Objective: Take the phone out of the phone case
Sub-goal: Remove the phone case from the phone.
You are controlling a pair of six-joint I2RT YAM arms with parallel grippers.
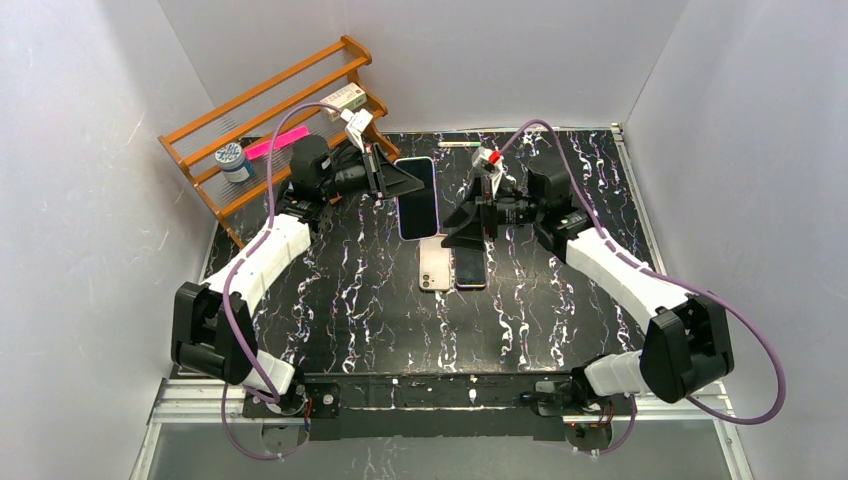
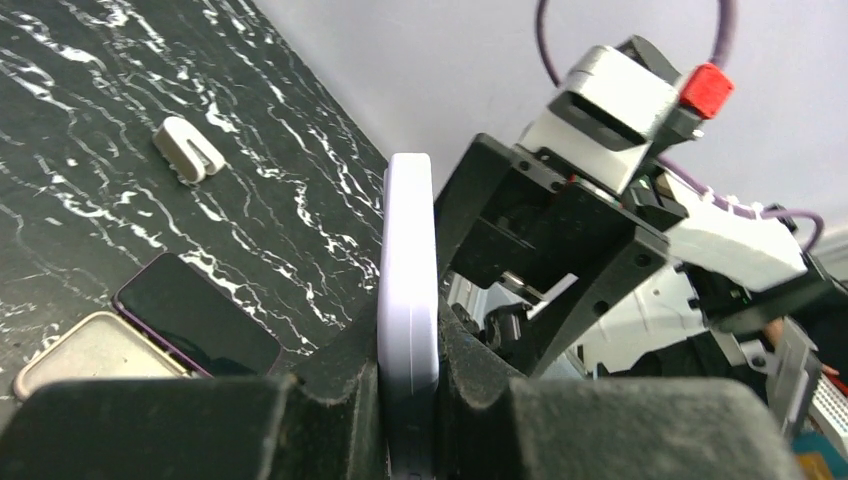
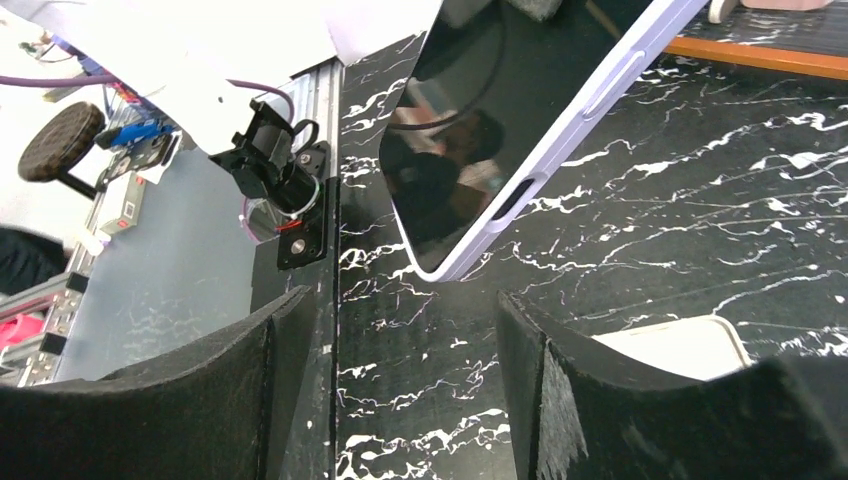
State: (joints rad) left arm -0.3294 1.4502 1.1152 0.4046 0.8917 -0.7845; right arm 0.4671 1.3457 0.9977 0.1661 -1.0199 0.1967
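Left claw (image 2: 408, 395) of mine clamped hard on the long edge of the lavender-cased phone (image 1: 418, 197), holding it up off the marble table (image 1: 330, 300). Right claw (image 3: 400, 370) spread apart, empty, just short of its near corner. Beige phone (image 1: 434, 266) and dark phone (image 1: 470, 268) lie flat side by side below.

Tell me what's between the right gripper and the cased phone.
Nothing. In the right wrist view, only marbled table shows in the gap between the open right gripper and the cased phone.
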